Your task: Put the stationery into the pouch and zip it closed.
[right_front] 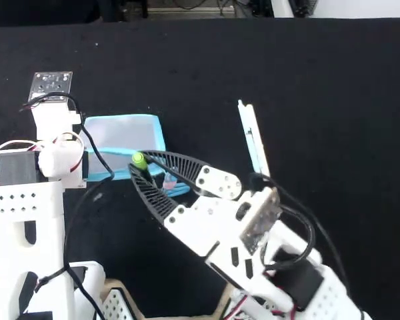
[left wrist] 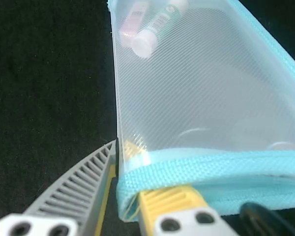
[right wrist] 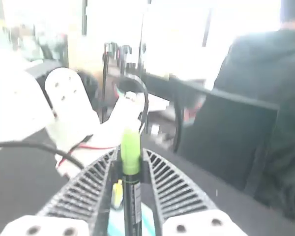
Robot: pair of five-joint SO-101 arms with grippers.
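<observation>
1. The black cloth-covered counter (right_front: 307,80) carries everything; the pouch is toward its left side in the high view.
2. The white right arm (right_front: 253,240) stretches toward the pouch from the near side. Its right hand (right_front: 137,163) (right wrist: 130,156), with dark ribbed fingers, is held well above the pouch's near edge, by the corner farther from the left arm.
3. The white left arm (right_front: 27,200) stands just beside the pouch, on the side away from the ruler.
4. The translucent ribbed plastic pouch with light blue fabric trim (right_front: 123,137) (left wrist: 201,98) is held up above the counter by the left hand.
5. The left hand (left wrist: 122,147) has one grey ribbed finger and one yellow-padded finger. It is clamped on the pouch's blue trim at a corner. The grey finger is outside the wall, and the yellow one shows through it.
6. The long, narrow, clear plastic ruler with a blue streak (right_front: 253,140) lies on the counter. It is well apart from the pouch, beyond the right hand.
7. The slim black pen with a lime green cap (right_front: 139,159) (right wrist: 132,182) is gripped tight between the right hand's two fingers. Its cap pokes out past the fingertips, well above the pouch.
8. A green tube with a white cap (left wrist: 157,24) lies inside the pouch, at the end away from the left hand.
9. A small pinkish piece (left wrist: 130,24) lies just beside the tube inside the pouch. It is too blurred to identify.
</observation>
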